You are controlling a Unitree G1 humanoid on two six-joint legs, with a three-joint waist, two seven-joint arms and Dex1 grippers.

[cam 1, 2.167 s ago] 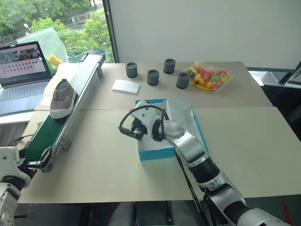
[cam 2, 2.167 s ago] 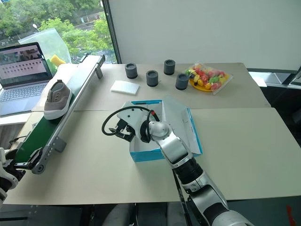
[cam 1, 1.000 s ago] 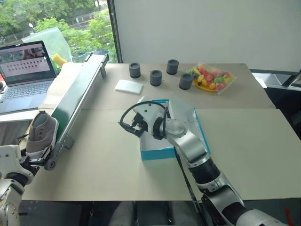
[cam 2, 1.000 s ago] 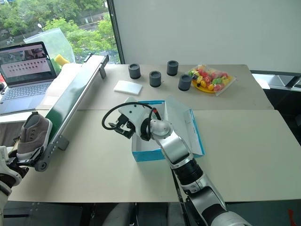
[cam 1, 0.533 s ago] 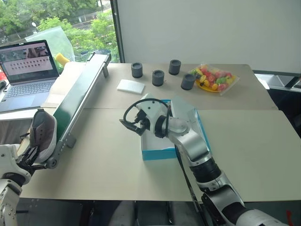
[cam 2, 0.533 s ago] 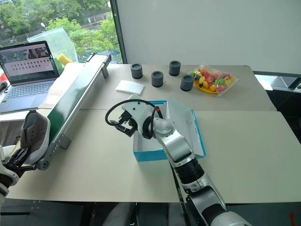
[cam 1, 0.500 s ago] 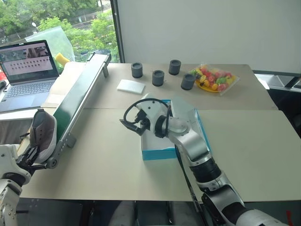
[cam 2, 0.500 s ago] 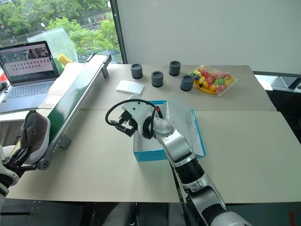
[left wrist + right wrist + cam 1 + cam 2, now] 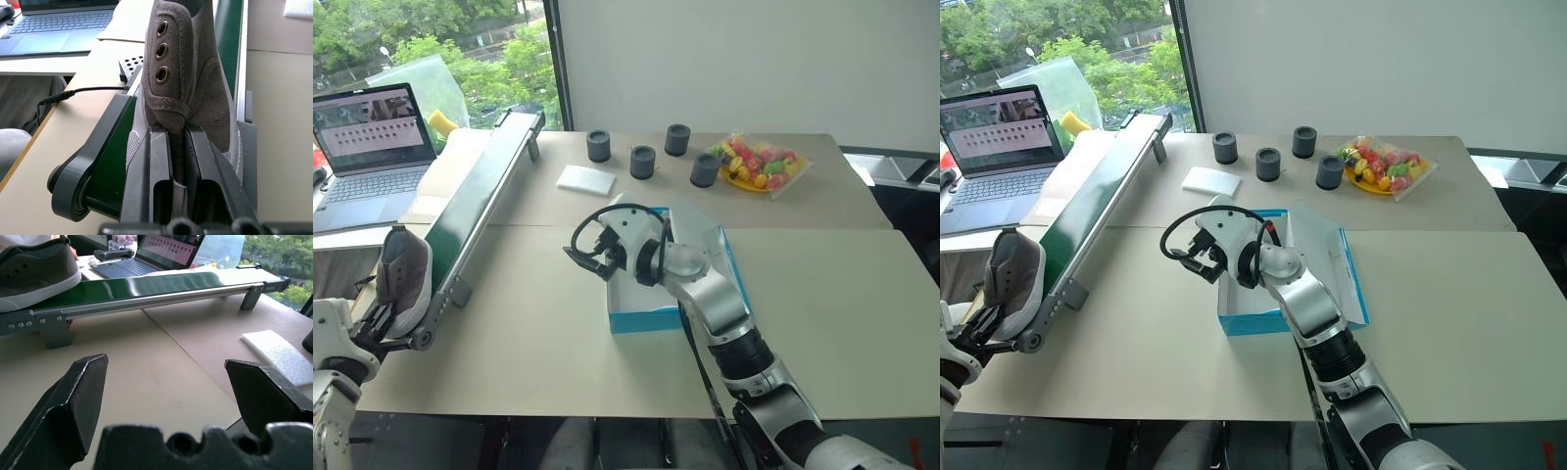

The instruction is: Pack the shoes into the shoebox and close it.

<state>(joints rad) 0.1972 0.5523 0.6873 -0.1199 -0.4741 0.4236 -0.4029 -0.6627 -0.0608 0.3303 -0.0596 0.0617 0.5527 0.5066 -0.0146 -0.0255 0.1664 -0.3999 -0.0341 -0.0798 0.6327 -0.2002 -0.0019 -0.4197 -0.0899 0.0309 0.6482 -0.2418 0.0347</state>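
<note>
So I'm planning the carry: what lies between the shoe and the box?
In the eye views, bare tabletop, plus the conveyor's near rail beside the shoe; the box lies beyond.

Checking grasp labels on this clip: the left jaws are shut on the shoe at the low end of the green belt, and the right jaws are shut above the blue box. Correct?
Not quite. The right gripper is open, its jaws standing wide apart in the right wrist view. The rest holds: the left gripper is shut on the shoe at the low end of the green belt, and the right one hangs by the blue box.
</note>
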